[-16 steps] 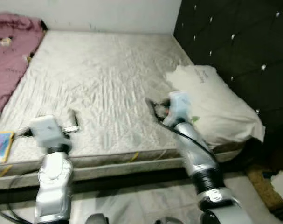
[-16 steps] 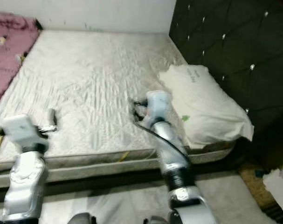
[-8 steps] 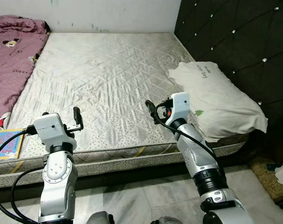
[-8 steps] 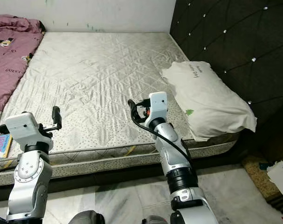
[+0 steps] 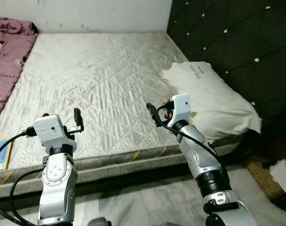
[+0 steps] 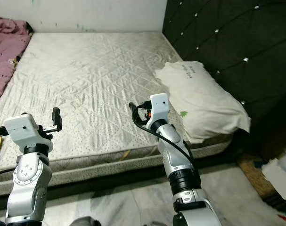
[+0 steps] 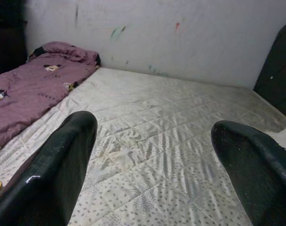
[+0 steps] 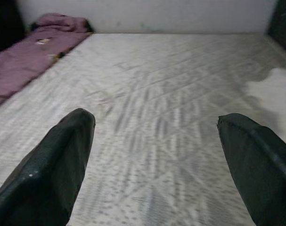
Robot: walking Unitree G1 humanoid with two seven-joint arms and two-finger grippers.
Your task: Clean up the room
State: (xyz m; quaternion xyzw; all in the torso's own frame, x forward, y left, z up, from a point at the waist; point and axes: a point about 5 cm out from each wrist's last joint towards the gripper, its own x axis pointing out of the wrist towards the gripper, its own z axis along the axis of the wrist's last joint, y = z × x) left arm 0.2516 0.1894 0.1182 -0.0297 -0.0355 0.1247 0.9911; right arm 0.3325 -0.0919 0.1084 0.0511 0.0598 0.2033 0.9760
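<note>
The robot is standing at a side edge of the bare mattress (image 5: 100,70). Both pincers are hovering released and carrying nothing: the left pincer (image 5: 77,120) at lower left, the right pincer (image 5: 153,113) at center. The white pillow (image 5: 211,96) is lying right of center against the dark headboard (image 5: 237,42), long axis running toward the lower right, nearer the right arm.

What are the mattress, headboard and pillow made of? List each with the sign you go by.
Mattress: woven fabric with a slight sheen, stitched in quilted diamonds and creased.
Headboard: black padding, probably leather or faux leather, with deep tufts pinned by shiny studs.
Pillow: soft matte white cloth, likely cotton, wrinkled and sagging over the mattress edge, with small print.
</note>
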